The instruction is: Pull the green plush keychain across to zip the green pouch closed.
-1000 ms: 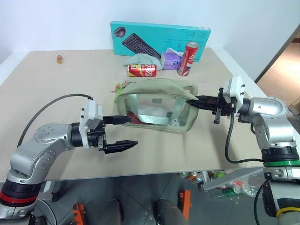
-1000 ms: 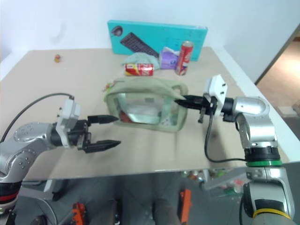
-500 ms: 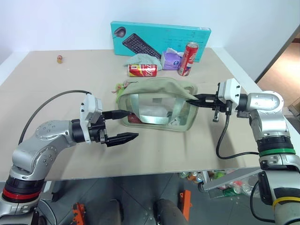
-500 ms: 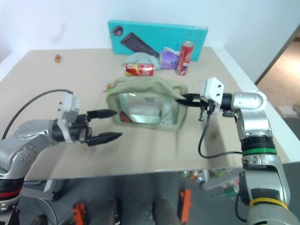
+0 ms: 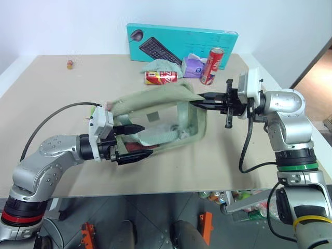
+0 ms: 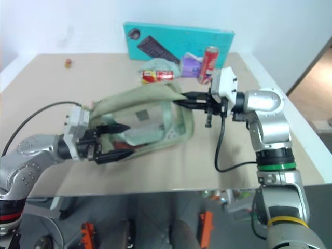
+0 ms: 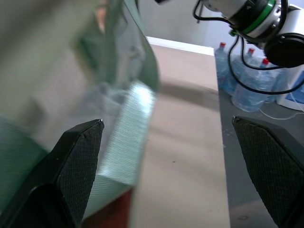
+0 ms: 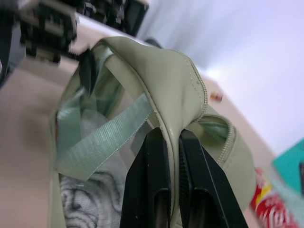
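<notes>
The right gripper [image 5: 196, 102] pinches the top corner of the green pouch [image 5: 158, 116], tilting it up off the table [image 5: 46, 98]. The left gripper [image 5: 137, 141] gapes wide around the pouch's other end, jaws either side

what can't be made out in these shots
- Green plush keychain: hidden in the head views, seemingly behind the lifted green pouch and left gripper.
- How far the zip is closed: top fabric folds over it.
- Pouch contents: blurred behind its window in the left wrist view.
- Small object at the table's far edge: too small.
</notes>
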Robot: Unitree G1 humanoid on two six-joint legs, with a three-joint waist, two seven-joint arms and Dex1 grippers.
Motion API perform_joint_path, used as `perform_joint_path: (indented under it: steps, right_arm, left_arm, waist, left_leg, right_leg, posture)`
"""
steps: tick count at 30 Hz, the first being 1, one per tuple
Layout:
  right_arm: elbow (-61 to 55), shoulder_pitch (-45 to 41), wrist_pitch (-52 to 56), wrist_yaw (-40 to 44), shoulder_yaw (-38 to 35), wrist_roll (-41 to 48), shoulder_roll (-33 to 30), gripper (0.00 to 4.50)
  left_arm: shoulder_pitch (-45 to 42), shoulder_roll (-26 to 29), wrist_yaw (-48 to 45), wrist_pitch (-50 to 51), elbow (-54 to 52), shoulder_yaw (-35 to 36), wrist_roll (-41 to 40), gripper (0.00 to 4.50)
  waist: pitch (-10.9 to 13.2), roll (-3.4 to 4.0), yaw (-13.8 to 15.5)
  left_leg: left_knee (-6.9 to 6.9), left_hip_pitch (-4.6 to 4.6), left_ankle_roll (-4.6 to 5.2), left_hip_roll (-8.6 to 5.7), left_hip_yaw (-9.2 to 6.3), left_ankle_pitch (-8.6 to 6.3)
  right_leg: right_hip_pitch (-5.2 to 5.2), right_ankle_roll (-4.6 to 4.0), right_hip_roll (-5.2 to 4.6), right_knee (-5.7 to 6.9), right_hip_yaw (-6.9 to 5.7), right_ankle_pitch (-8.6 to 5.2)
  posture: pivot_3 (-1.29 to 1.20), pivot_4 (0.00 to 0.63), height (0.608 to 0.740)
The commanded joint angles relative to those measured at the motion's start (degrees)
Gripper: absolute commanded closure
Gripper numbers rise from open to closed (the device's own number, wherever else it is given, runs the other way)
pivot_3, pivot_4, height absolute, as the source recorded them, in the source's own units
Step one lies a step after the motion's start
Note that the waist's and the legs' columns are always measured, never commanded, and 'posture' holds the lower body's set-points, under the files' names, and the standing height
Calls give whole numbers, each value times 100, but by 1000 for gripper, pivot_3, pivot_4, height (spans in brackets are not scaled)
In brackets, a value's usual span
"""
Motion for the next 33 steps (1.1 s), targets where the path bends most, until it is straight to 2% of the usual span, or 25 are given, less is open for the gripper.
perform_joint_path:
  steps: [1, 7, 11, 20, 29, 33]
  right_arm:
    - [155, -50, -186, -60, -250, -62, -196, 4465]
    - [340, -261, -293, -290, -465, -54, -317, 4465]
    - [252, -502, 44, -603, -655, 138, -343, 4465]
    - [-236, 271, 58, -754, -685, 79, -323, 4465]
    - [-848, -109, 567, -944, -706, 342, -261, 4465]
    - [-838, -7, 583, -906, -684, 296, -282, 4465]
  left_arm:
    - [-70, 40, -34, -39, -164, 91, -38, 0]
    - [-43, 64, -78, -33, -153, 103, -42, 0]
    - [-48, 74, -109, -20, -137, 94, -37, 0]
    - [-139, 59, -174, -44, -53, 48, 10, 0]
    - [-148, 29, -242, -80, 2, 22, 64, 0]
    - [-147, 23, -260, -81, 12, 31, 80, 0]
  waist:
    - [0, 0, 0]
    - [1, 2, -9]
    - [1, 2, -23]
    - [2, 3, -17]
    - [2, 4, -63]
    - [2, 3, -57]
  left_leg:
    - [0, -1, -1, 0, 2, -1]
    - [-4, 0, -2, 1, -4, -2]
    - [-3, -1, -2, 1, -1, -2]
    - [-3, -5, -3, -1, -3, -5]
    - [-3, -2, -3, 1, -5, -4]
    - [-2, -4, -3, 1, -5, -5]
  right_leg:
    - [-1, 1, 0, -1, 3, 1]
    - [-4, -4, 5, 0, -3, -2]
    - [-4, -1, 4, -1, 1, -1]
    - [-4, -3, 2, -1, -1, -3]
    - [-5, -1, 7, 0, 0, -3]
    - [-3, 0, 5, -1, -2, -5]
  posture:
    - [0, 150, 740]
    - [0, 150, 740]
    - [0, 150, 740]
    - [0, 150, 740]
    - [0, 150, 740]
    - [0, 150, 740]
